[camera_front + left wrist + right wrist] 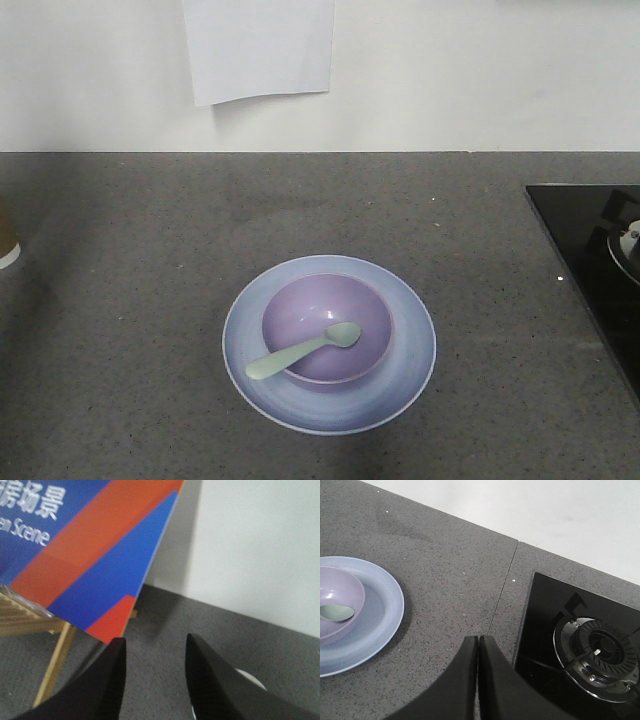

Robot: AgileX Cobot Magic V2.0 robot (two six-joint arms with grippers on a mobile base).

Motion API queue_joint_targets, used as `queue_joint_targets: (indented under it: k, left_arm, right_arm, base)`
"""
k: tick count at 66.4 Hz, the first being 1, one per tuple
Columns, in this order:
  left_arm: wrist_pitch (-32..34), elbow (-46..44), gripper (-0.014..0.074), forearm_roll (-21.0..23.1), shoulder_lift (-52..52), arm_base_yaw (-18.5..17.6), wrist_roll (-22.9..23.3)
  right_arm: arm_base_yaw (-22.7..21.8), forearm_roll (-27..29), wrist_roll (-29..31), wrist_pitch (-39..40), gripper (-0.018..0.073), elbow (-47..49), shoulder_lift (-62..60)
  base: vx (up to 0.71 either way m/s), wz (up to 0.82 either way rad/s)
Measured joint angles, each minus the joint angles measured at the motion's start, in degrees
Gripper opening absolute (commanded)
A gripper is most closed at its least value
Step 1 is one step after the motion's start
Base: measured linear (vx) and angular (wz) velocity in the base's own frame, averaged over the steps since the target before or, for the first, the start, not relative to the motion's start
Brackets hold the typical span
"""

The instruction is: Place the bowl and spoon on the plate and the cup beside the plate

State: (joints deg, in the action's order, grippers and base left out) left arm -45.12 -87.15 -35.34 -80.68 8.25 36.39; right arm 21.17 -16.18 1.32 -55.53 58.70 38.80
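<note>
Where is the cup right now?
In the front view the cup is cut off at the far left edge of the counter, well apart from the plate.

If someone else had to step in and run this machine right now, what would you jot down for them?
Left gripper: fingers apart, holding nothing.
Right gripper: fingers shut together, holding nothing.
Bowl sits on the plate; spoon lies in the bowl, handle over its rim.
Cup stands at the counter's far left edge, well away from the plate.
Done: bowl and spoon. Left: bring the cup beside the plate.

Grey speckled countertop: plate near front edge, centre; cup at left edge; black hob at right edge.
</note>
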Motion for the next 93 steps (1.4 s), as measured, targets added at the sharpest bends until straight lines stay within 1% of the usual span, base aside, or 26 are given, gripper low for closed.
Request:
queue_joint_targets:
  k: [5, 15, 17, 22, 28, 38, 48, 61, 86, 93]
  left_arm:
    - [-0.1, 0.0, 0.0272, 5.8, -2.4, 1.1, -4.0]
    - [-0.1, 0.0, 0.0273, 17.8, -5.9, 3.6, -10.0]
    - [-0.1, 0.0, 0.0273, 19.5, -6.3, 4.1, -11.3]
    - [-0.1, 0.0, 0.0273, 23.6, -7.4, 5.5, -13.6]
    - [-0.2, 0.0, 0.0275, 27.2, -8.2, 7.0, -16.6]
    - [-0.8, 0.0, 0.0297, 31.6, -8.5, 8.9, -20.1]
    - [-1.7, 0.0, 0.0329, 33.3, -8.6, 9.8, -22.0]
    - [-2.6, 0.0, 0.0330, 35.3, -10.6, 10.0, -23.2]
    - [-2.9, 0.0, 0.0329, 35.3, -13.8, 10.0, -24.4]
    - [-2.5, 0.0, 0.0329, 34.6, -14.8, 10.0, -24.5]
  right_arm:
    - [0.0, 0.0, 0.0, 0.0, -0.0005, 0.0, 0.0]
    - [0.0, 0.0, 0.0, 0.0, -0.0005, 0.0, 0.0]
    - [0.0, 0.0, 0.0, 0.0, -0.0005, 0.0, 0.0]
    - [0.0, 0.0, 0.0, 0.0, -0.0005, 0.0, 0.0]
    - [0.0, 0.0, 0.0, 0.0, -0.0005, 0.0, 0.0]
    - [0.0, 0.0, 0.0, 0.0, -0.0005, 0.0, 0.0]
    - [0.0, 0.0, 0.0, 0.0, -0.0005, 0.0, 0.0]
    - [0.0, 1.0, 0.0, 0.0, -0.0005, 0.0, 0.0]
    - [0.0, 2.3, 0.0, -0.2, -0.0005, 0.0, 0.0]
    - [0.0, 2.4, 0.0, -0.2, -0.0005, 0.0, 0.0]
  base:
    - [0.00, 0.00]
    - [0.00, 0.00]
    - [0.00, 0.00]
    - [0.00, 0.00]
    - [0.00, 0.00]
    - [0.00, 0.00]
    - [0.00, 0.00]
    - [0.00, 0.00]
    - [0.00, 0.00]
    - [0.00, 0.00]
